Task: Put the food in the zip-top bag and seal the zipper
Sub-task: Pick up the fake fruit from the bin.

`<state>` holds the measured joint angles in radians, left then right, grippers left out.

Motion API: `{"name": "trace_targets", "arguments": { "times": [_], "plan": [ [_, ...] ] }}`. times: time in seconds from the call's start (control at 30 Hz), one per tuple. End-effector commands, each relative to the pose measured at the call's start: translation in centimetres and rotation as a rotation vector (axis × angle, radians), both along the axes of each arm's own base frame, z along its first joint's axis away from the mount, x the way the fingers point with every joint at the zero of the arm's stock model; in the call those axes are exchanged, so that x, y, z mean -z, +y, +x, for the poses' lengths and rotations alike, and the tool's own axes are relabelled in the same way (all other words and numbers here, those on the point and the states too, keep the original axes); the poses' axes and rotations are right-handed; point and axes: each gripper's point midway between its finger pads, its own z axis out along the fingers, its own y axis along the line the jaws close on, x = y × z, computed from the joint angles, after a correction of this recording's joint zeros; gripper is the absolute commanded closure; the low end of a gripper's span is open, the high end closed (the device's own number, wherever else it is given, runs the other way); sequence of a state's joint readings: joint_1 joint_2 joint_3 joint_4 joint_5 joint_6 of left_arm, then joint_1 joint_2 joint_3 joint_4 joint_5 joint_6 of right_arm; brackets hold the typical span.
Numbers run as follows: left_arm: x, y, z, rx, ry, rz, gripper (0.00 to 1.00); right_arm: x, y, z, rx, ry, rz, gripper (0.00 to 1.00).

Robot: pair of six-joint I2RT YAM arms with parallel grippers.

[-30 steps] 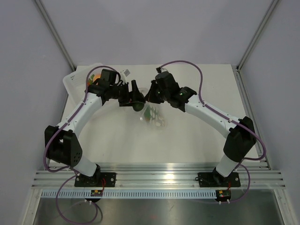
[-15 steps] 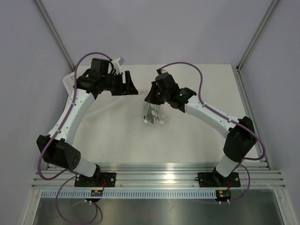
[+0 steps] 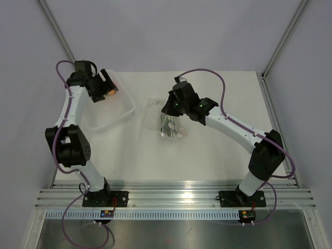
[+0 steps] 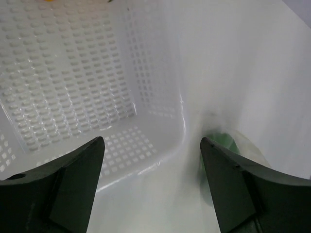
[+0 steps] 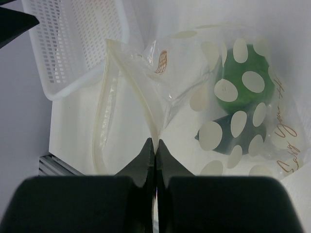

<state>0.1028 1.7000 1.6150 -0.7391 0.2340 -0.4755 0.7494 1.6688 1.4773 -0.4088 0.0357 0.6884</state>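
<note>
The zip-top bag (image 3: 171, 128) lies mid-table, clear with white dots. In the right wrist view the bag (image 5: 214, 92) holds the bright green lump (image 5: 243, 90) and a dark green piece (image 5: 233, 136). Its mouth gapes, the zipper strip (image 5: 103, 111) curving open. My right gripper (image 5: 155, 143) is shut on the near zipper edge; it also shows in the top view (image 3: 165, 110). My left gripper (image 3: 105, 87) is open and empty over the far part of the white tray (image 3: 116, 116). An orange spot, the peach (image 3: 110, 93), shows beside its fingers.
The white perforated tray fills the left wrist view (image 4: 73, 73), with my left gripper (image 4: 153, 194) above its near corner. The bag's green shows faintly past the tray's corner (image 4: 221, 143). The tray's corner is close to the bag's mouth (image 5: 73, 48).
My left gripper, at the bag's mouth with the green lump a second ago, has drawn back and swung left over the tray. The lump now lies in the bag. The right gripper kept its hold.
</note>
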Motion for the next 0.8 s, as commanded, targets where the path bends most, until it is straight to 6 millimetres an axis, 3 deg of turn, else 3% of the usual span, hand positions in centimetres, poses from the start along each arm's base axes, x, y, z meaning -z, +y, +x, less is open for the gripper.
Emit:
{"name": "trace_targets", "arguments": {
  "times": [0.0,0.03,0.07,0.17,0.2,0.27,0.33,0.37,0.4,0.43,0.47,0.5,0.53,0.77],
  "plan": [
    [0.5,3.6,4.2,-0.18,-0.026,0.045,0.16,-2.3,0.0,-0.1,-0.007,-0.058,0.023,1.0],
    [0.3,4.1,5.2,-0.194,-0.04,0.046,0.16,-2.2,0.1,0.0,-0.011,-0.053,0.019,1.0],
    [2.4,4.5,6.2,-0.203,-0.008,0.038,0.16,-2.4,0.2,0.0,-0.013,-0.051,0.021,1.0],
    [3.1,5.9,8.4,-0.243,-0.004,0.024,0.16,-2.1,0.4,-0.1,-0.025,-0.045,0.019,1.0],
    [4.4,6.3,9.1,-0.265,0.016,0.014,0.16,-2.2,0.4,0.0,-0.023,-0.049,0.016,1.0],
    [4.3,7.3,10.5,-0.293,-0.021,0.006,0.16,-2.2,0.3,-0.1,-0.023,-0.047,0.012,1.0],
    [5.4,7.8,11.6,-0.311,-0.023,-0.018,0.16,-2.1,0.2,0.1,-0.017,-0.047,0.001,1.0],
    [4.5,8.0,12.8,-0.314,-0.058,-0.023,0.16,-1.9,0.2,0.0,-0.017,-0.042,-0.003,1.0],
    [4.8,8.0,13.2,-0.314,-0.052,-0.025,0.16,-1.7,0.2,0.1,-0.017,-0.04,-0.006,1.0],
    [6.6,8.2,13.7,-0.315,-0.015,-0.027,0.16,-1.7,0.2,0.1,-0.015,-0.04,-0.005,1.0],
    [5.5,8.5,14.7,-0.315,-0.047,-0.025,0.16,-1.5,0.3,0.2,-0.015,-0.035,-0.007,1.0],
    [5.7,8.5,15.2,-0.313,-0.049,-0.025,0.16,-1.5,0.3,0.1,-0.016,-0.033,-0.005,1.0],
    [7.0,8.3,15.6,-0.305,-0.029,-0.036,0.16,-1.5,0.4,0.2,-0.018,-0.032,-0.003,1.0],
    [8.3,8.5,17.1,-0.307,-0.05,-0.045,0.15,-1.1,0.5,0.2,-0.021,-0.023,-0.01,1.0]
  ]
}}
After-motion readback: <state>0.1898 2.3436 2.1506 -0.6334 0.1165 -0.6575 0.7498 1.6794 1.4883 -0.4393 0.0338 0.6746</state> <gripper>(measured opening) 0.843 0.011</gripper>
